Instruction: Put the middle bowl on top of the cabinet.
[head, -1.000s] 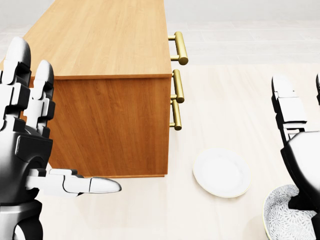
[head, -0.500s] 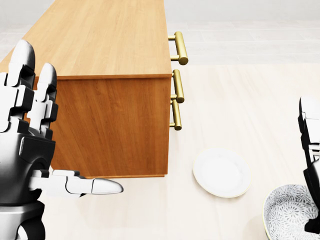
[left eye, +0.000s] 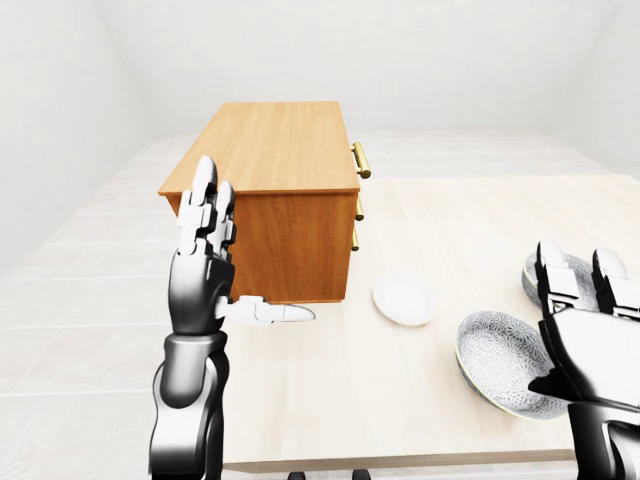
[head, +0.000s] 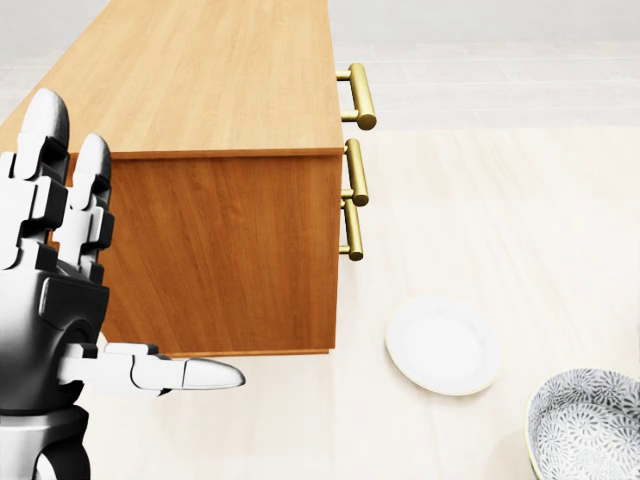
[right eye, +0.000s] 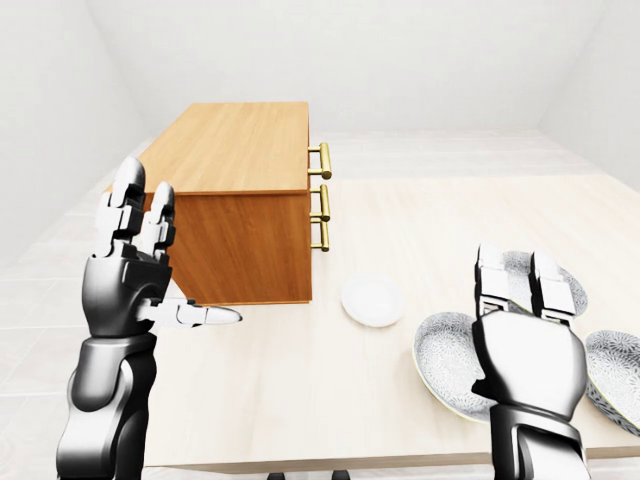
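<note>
Both spread, holding nothing, left hand (left eye: 205, 272) beside cabinet (left eye: 277, 148), right hand (right eye: 526, 352) near bowls (right eye: 443, 366)

Orange-brown cabinet (head: 220, 90), white plate (head: 443, 345), grey-patterned bowl (head: 585, 425)

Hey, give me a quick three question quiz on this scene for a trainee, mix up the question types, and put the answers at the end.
1. Multiple choice: what lies on the table between the cabinet and the patterned bowls? A) a white plate B) a mug C) a spoon
2. True or false: a bowl already sits on top of the cabinet.
3. Short answer: are the left hand and the right hand open or shut?

Key
1. A
2. False: nothing stands on the cabinet's top.
3. Both are open, fingers raised, holding nothing.
</note>
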